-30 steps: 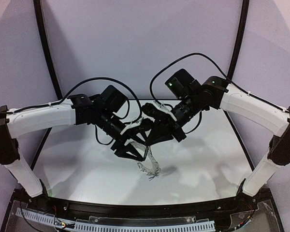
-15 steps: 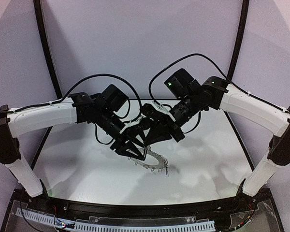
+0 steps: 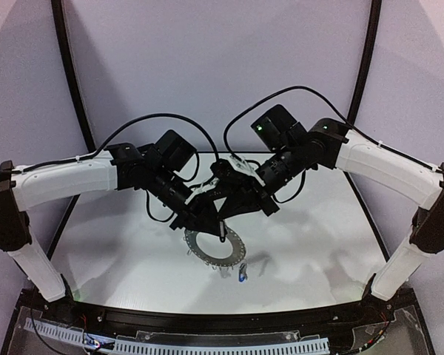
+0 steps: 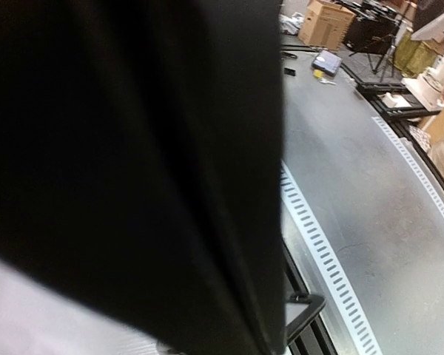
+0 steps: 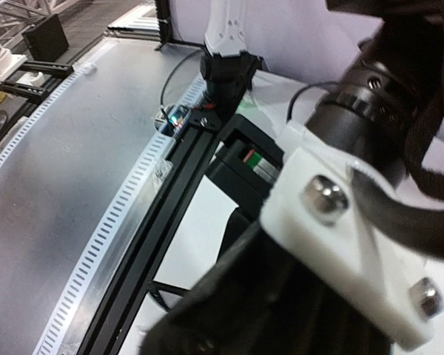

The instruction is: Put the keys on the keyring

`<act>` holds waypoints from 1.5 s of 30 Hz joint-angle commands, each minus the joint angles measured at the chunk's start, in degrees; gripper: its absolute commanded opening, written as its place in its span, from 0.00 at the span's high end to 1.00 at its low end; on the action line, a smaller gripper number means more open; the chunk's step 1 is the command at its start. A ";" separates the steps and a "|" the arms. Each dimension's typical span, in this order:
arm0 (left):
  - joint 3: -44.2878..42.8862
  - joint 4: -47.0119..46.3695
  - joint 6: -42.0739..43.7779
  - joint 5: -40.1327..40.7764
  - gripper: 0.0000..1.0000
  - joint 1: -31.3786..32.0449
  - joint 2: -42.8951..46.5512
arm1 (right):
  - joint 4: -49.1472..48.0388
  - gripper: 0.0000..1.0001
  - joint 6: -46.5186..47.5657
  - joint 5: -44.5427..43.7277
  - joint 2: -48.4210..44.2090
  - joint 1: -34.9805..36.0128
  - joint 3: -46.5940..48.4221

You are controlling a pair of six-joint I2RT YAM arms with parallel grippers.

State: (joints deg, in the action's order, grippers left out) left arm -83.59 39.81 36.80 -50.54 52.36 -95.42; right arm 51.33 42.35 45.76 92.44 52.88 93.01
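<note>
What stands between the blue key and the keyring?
Nothing visible does. The blue key sits right at the near-right rim of the keyring. Whether it already hangs from one of the loops cannot be told from the top view.

The flat grey ring-shaped keyring disc (image 3: 200,253), with thin wire loops around its rim, faces up over the middle of the white bench (image 3: 118,251). A small blue-headed key (image 3: 242,273) sits at its rim, toward the bench's near edge.
</note>
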 commanded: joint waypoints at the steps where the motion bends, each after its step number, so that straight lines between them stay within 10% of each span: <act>1: 3.84 -8.22 -7.83 5.25 0.99 0.11 3.61 | -0.38 1.00 -2.20 -5.53 -2.43 0.47 -2.58; 12: 16.28 -33.87 -32.34 20.65 0.99 0.06 11.53 | -12.63 1.00 -5.20 -18.02 -7.28 2.79 -13.13; 27: 18.42 -30.73 -33.69 26.06 0.99 0.11 11.29 | -45.31 1.00 -28.31 -47.77 -12.84 6.55 -24.03; 45: 20.17 -17.56 -25.45 23.35 0.92 0.07 10.81 | -28.26 1.00 -29.12 -36.17 -13.42 5.16 -15.68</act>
State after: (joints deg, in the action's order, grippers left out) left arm -65.60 14.33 7.70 -25.43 51.81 -86.13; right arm 20.05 13.67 5.02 80.62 59.55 72.31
